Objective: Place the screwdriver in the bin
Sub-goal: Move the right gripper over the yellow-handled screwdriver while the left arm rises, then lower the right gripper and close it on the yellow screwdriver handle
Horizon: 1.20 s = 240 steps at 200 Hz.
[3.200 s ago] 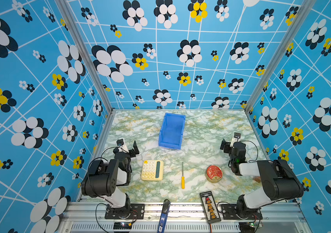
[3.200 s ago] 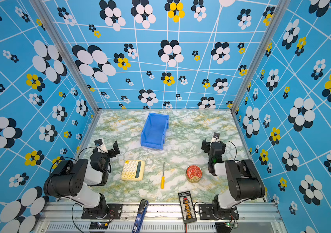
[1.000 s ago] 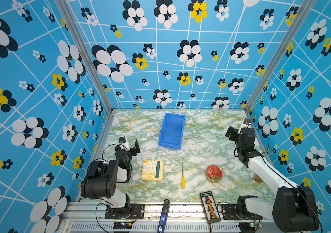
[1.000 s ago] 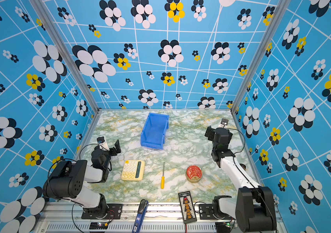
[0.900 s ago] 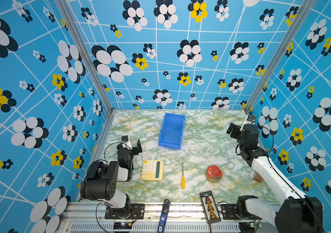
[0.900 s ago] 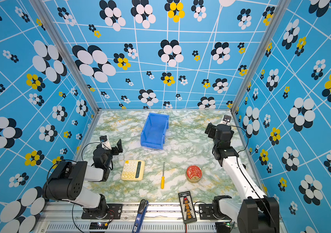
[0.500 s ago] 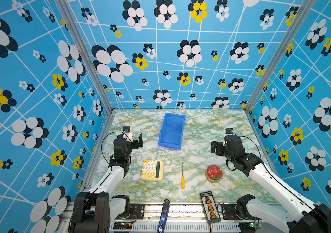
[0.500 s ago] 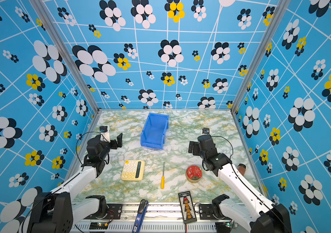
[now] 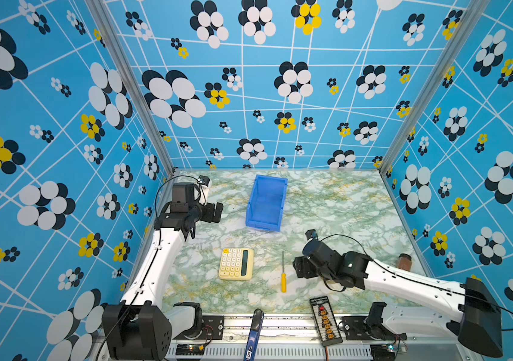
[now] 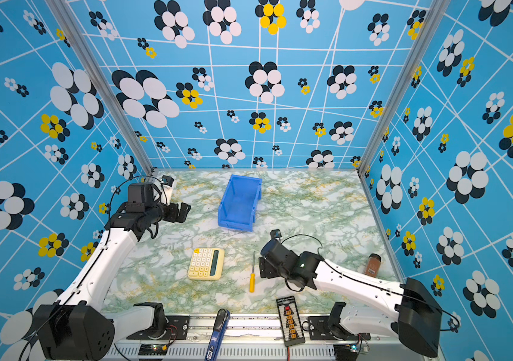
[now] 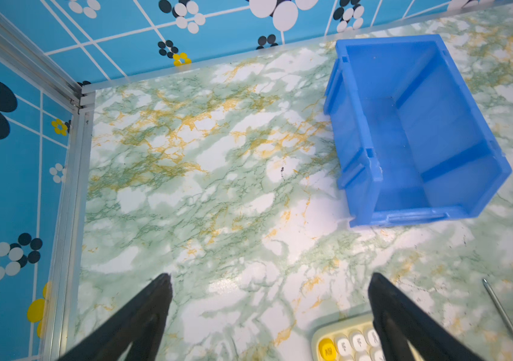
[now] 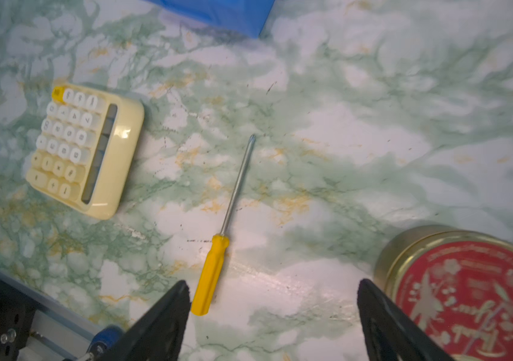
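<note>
The screwdriver (image 9: pixel 283 275) (image 10: pixel 252 275) lies flat on the marble table near the front middle, yellow handle toward the front edge, thin shaft pointing at the bin. The bright blue bin (image 9: pixel 250 203) (image 10: pixel 222 204) stands open and empty toward the back middle. My right gripper (image 9: pixel 299 268) (image 10: pixel 266 267) hovers just right of the screwdriver, open. In the right wrist view the right gripper (image 12: pixel 272 286) shows the screwdriver's (image 12: pixel 211 275) handle end just inside one finger. My left gripper (image 9: pixel 213 212) (image 11: pixel 270 278) is open and empty, left of the bin (image 11: pixel 355 125).
A cream calculator (image 9: pixel 236 263) (image 12: pixel 86 147) lies left of the screwdriver. A red-lidded round tin (image 12: pixel 467 297) sits under my right gripper's outer finger. A brown bottle (image 9: pixel 404 261) stands by the right wall. A black connector board (image 9: pixel 326 320) and a blue-handled tool (image 9: pixel 254 328) rest on the front rail.
My right arm has swung from the back right down to the front middle, beside the screwdriver. My left arm has stretched out toward the back left. The screwdriver and bin have not moved.
</note>
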### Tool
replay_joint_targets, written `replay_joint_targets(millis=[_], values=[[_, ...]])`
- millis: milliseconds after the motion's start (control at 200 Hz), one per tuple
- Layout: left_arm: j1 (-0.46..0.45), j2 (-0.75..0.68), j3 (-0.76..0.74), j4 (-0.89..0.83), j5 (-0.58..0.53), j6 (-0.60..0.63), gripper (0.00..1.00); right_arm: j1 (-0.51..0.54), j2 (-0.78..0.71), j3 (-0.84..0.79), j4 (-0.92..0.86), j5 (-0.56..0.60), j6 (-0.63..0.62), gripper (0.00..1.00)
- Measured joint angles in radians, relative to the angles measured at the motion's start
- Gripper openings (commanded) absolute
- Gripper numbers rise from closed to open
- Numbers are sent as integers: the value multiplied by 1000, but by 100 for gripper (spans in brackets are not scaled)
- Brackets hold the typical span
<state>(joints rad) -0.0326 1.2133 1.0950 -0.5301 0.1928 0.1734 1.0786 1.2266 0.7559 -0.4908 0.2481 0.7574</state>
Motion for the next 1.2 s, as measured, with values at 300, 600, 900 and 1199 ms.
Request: replay_joint_targets(millis=[300,600,900,1199], values=[[-99,-17,42,-143,-26,30,99,162,331,175,1,10,71,77],[-133,-30,53,-183,-51,29,99,171,470,212,-6,4,98,65],[-134,-32,66,-204,-50,20,99,171,492,223,-27,5,113,55],[-140,-32,79,-208,-39,10,99,171,492,217,-26,15,127,47]])
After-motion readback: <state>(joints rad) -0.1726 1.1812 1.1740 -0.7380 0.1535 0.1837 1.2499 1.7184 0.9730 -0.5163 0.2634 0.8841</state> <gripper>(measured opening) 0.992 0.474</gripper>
